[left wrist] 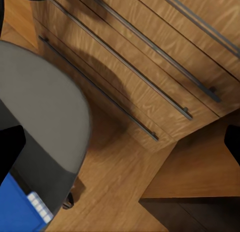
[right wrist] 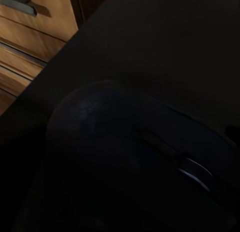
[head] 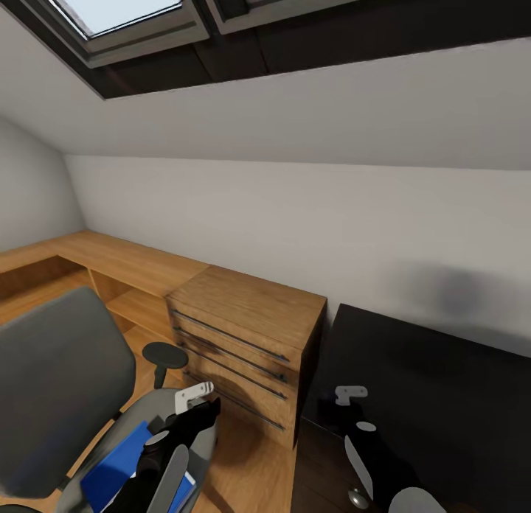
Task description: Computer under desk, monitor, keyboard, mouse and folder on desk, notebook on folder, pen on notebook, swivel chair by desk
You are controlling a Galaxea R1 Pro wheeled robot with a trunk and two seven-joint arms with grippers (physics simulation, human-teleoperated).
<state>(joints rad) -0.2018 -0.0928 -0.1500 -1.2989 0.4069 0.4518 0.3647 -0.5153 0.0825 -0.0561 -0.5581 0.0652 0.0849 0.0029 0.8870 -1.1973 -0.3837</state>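
Observation:
The grey swivel chair (head: 51, 380) stands at the lower left, and the blue folder (head: 110, 469) lies on its seat (left wrist: 45, 107). My left gripper (head: 193, 413) hovers over the seat's front edge, open and empty (left wrist: 120, 144), with a corner of the folder (left wrist: 15, 209) beside one fingertip. At the lower right my right gripper (head: 345, 413) is low over the glossy black desk (head: 442, 380). The black mouse (right wrist: 125, 157) looms very close in the right wrist view, resting on the desk top (right wrist: 165, 42). The fingers there are lost in the dark.
A light wooden drawer cabinet (head: 251, 329) with long bar handles (left wrist: 125, 62) stands between chair and desk, joined to a low wooden counter (head: 110, 259) along the wall. The chair's black armrest (head: 164, 354) rises near my left arm. A sloped wall and skylight are above.

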